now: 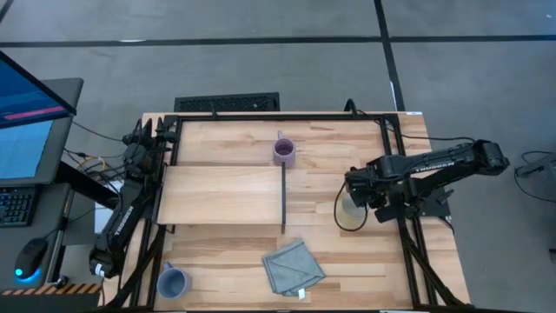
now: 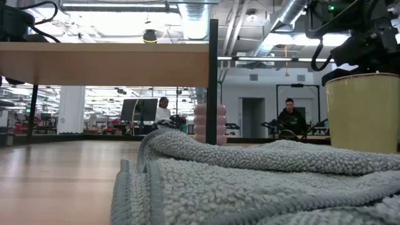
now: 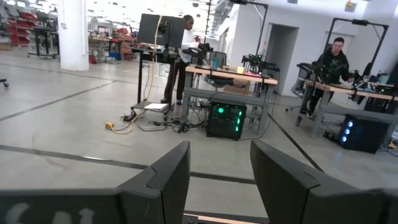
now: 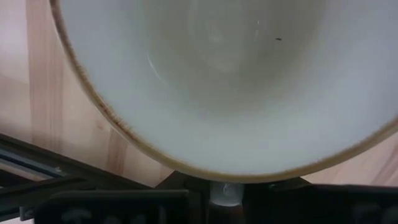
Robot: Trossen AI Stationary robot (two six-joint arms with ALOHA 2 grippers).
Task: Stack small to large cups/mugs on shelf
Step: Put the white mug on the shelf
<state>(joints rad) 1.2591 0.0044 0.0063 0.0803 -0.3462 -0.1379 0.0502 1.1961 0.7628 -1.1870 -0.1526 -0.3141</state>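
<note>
The shelf (image 1: 221,193) is a light wood board with a dark upright panel (image 1: 284,198) along its right edge. A purple mug (image 1: 284,151) stands on the table just beyond the panel's far end. Close to the near left corner stands a blue-grey mug (image 1: 172,282). A pale yellow mug (image 1: 350,209) is at the table's right side, right of the panel. My right gripper (image 1: 361,196) points down over it, shut at its rim. My left gripper (image 3: 221,180) stays at the table's far left, pointing level over the far edge, open with nothing between its fingers. My right gripper comes at the pale yellow mug from above, pointing down, and is shut at the mug's rim (image 4: 224,176). The gripper's own body hides the place of contact. The mug stays upright below the fingers (image 2: 365,112); the cloth hides its base, so I cannot tell whether it is lifted.
A grey-blue cloth (image 1: 294,267) lies folded near the table's front edge, below the panel. A dark frame (image 1: 278,117) runs along the table's far and side edges. People work at benches (image 3: 333,62) in the room beyond.
</note>
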